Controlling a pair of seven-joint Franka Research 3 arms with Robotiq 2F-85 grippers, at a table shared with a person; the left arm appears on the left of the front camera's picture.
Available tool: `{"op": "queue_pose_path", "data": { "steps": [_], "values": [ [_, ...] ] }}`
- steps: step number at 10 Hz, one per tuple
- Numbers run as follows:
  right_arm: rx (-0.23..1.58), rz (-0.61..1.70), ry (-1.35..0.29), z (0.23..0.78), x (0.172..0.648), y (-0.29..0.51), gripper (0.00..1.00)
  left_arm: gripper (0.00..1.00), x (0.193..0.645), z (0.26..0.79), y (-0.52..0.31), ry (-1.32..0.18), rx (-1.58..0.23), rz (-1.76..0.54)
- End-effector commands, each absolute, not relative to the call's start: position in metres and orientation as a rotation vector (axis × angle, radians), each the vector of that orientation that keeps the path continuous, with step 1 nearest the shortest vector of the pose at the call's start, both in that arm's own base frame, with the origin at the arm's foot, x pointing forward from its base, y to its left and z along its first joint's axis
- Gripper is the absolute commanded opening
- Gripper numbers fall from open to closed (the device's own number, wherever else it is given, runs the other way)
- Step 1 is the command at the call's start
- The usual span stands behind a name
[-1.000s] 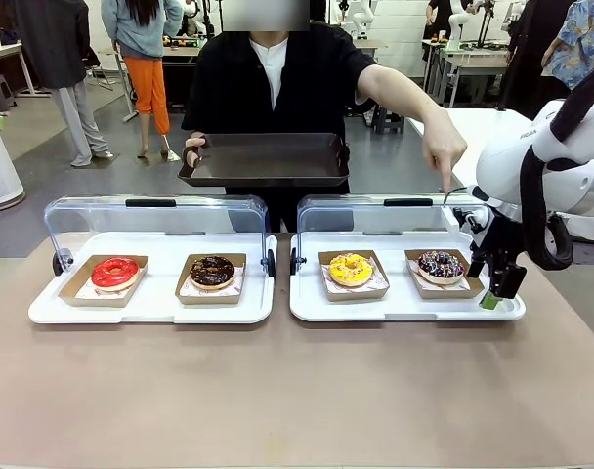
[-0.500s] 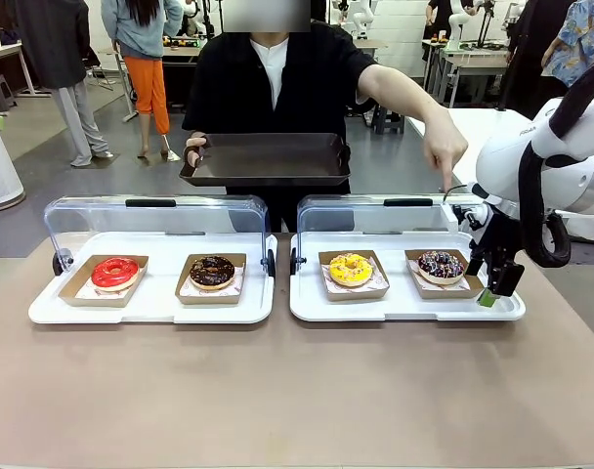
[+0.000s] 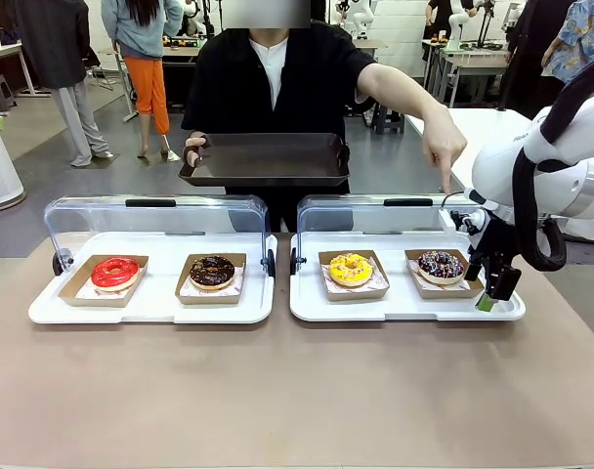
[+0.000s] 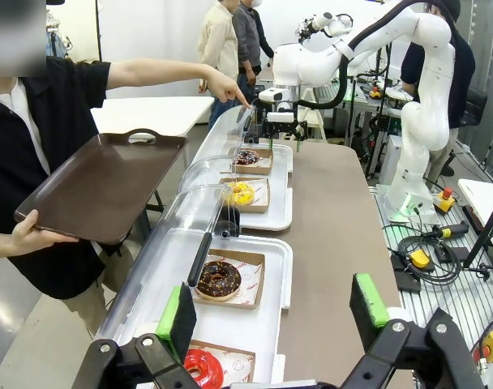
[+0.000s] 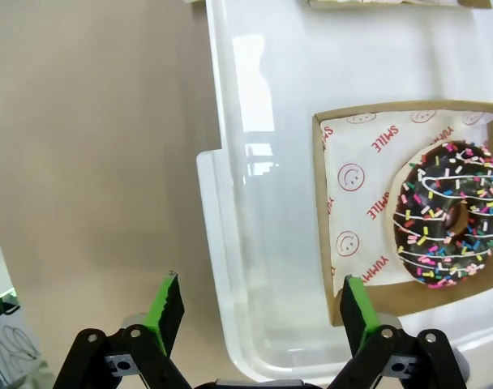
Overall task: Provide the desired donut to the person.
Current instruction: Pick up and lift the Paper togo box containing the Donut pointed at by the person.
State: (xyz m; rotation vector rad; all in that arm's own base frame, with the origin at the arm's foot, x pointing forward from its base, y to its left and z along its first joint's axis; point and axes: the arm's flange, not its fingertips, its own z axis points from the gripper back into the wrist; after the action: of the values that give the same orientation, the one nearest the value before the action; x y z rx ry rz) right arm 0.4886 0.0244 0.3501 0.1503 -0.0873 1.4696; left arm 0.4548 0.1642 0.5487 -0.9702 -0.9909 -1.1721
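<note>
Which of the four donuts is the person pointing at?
The sprinkled chocolate donut, rightmost of the row, in the right tray; the person's hand points straight down above it.

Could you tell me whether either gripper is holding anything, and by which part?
Nothing is held: the left gripper and the right gripper both stand open and empty.

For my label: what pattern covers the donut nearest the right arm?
Round chocolate-glazed donut: white drizzle lines, multicoloured sprinkles; clearest in right wrist view.

Grey floor (image 3: 72, 200), white table (image 3: 497, 119) beyond
</note>
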Motion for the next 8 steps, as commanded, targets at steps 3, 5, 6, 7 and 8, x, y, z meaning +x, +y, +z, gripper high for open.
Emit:
{"op": "queue_pose_path", "data": {
  "steps": [3, 5, 6, 7, 8],
  "values": [
    [0.145, 1.440, -0.097, 0.332, 0.512, 0.022, 1.00, 1.00, 0.454, 0.550, 0.166, -0.998, -0.980, -1.173],
    [0.131, 1.434, -0.104, 0.330, 0.515, 0.022, 1.00, 1.00, 0.454, 0.550, 0.166, -0.998, -0.980, -1.173],
    [0.129, 1.431, -0.108, 0.330, 0.516, 0.021, 1.00, 1.00, 0.454, 0.550, 0.166, -0.998, -0.980, -1.173],
    [0.131, 1.437, -0.110, 0.329, 0.516, 0.020, 0.98, 1.00, 0.454, 0.550, 0.166, -0.998, -0.980, -1.173],
    [0.128, 1.438, -0.123, 0.329, 0.516, 0.019, 0.41, 1.00, 0.454, 0.550, 0.166, -0.998, -0.980, -1.173]
  ]
}}
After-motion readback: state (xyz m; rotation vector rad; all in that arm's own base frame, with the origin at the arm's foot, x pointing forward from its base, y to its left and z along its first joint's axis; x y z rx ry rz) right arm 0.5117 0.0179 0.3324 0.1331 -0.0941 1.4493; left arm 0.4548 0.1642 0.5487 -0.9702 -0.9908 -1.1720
